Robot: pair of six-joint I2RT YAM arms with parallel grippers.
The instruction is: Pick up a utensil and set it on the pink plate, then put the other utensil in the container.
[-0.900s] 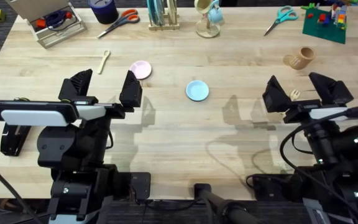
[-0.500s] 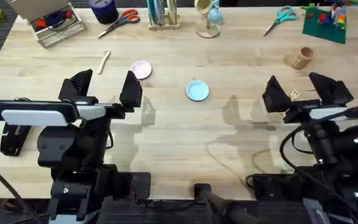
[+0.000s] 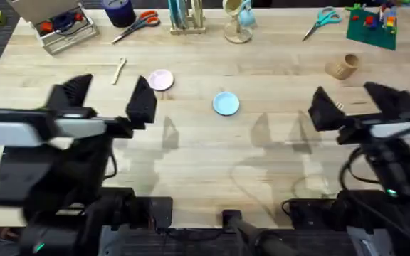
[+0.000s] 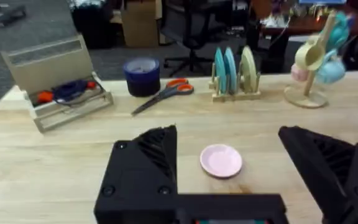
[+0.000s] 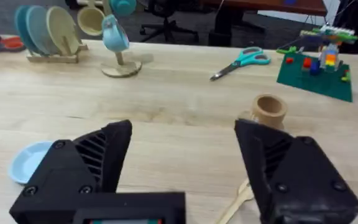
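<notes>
The spoon (image 3: 119,70) lies at the back left of the table, left of the pink plate (image 3: 161,80) (image 4: 221,160). My left gripper (image 3: 109,99) (image 4: 227,134) hovers open and holds nothing, just in front of the spoon and the plate. The tan ribbed container (image 3: 342,66) (image 5: 269,110) stands upright at the back right. The fork (image 5: 238,202) lies on the table under my right gripper (image 3: 358,107) (image 5: 182,130), which is open, holds nothing and sits in front of the container.
A light blue plate (image 3: 225,104) sits mid-table. Along the back edge stand a wire tray (image 3: 62,25), orange scissors (image 3: 137,25), a dish rack (image 3: 187,18), a mug tree (image 3: 239,21), teal scissors (image 3: 322,21) and a green brick plate (image 3: 372,25).
The left arm has swung left and risen toward the camera, showing larger and blurred. The right gripper has shifted slightly right. Both stay open; no object has moved.
</notes>
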